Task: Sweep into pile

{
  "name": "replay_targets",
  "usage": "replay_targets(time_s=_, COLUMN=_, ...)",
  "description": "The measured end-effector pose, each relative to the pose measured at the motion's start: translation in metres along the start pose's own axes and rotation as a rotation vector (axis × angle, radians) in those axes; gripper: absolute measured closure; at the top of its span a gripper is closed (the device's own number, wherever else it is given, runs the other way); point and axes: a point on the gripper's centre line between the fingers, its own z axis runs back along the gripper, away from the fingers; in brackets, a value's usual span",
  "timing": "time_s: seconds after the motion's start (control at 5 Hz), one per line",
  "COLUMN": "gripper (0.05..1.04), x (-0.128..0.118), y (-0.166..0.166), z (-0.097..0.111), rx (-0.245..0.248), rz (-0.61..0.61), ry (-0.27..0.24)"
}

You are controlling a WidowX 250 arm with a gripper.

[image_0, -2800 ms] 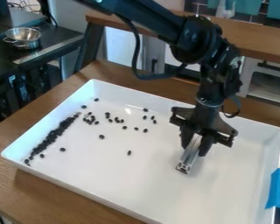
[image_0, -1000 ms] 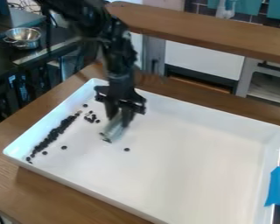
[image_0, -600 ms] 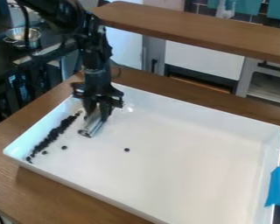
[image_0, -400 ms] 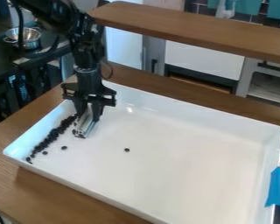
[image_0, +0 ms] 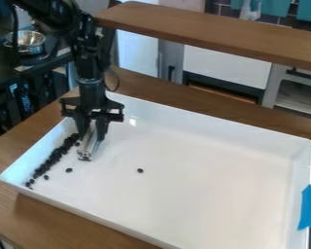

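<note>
So, in the camera view the black two-finger gripper (image_0: 92, 132) is down at the left part of the big white rectangular tray (image_0: 203, 194), fingers clamped on a silvery metal bar (image_0: 87, 150). The small black bean-like bits (image_0: 53, 159) are mostly bunched in a slanting line along the tray's left wall, just beside the bar, with one loose black bit (image_0: 140, 170) sitting well apart, nearer the middle.

The arm (image_0: 88, 48) is finished in black, with bulky joint housings. A thin black cable (image_0: 117, 83) is looped beside the wrist. The black pincer (image_0: 92, 135) is built with a wide, angular bracket (image_0: 70, 107) and two dark fingers (image_0: 102, 128).
</note>
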Motion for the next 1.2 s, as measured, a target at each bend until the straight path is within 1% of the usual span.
replay_targets(time_s=0.2, gripper=0.712, x=-0.011, y=-0.017, z=0.036, rx=-0.089, rz=0.005, ry=-0.028)
replay_targets(time_s=0.4, gripper=0.712, x=-0.036, y=-0.050, z=0.068, rx=-0.157, rz=-0.056, ry=-0.051)
replay_targets(time_s=0.6, gripper=0.712, x=-0.051, y=-0.084, z=0.074, rx=-0.170, rz=-0.113, ry=-0.073)
replay_targets(time_s=0.8, gripper=0.712, x=-0.062, y=-0.117, z=0.064, rx=-0.142, rz=-0.153, ry=-0.100)
replay_targets(time_s=1.0, gripper=0.712, x=-0.065, y=-0.135, z=0.039, rx=-0.092, rz=-0.162, ry=-0.109)
replay_targets(time_s=1.2, gripper=0.712, x=-0.061, y=-0.130, z=0.016, rx=-0.045, rz=-0.157, ry=-0.126)
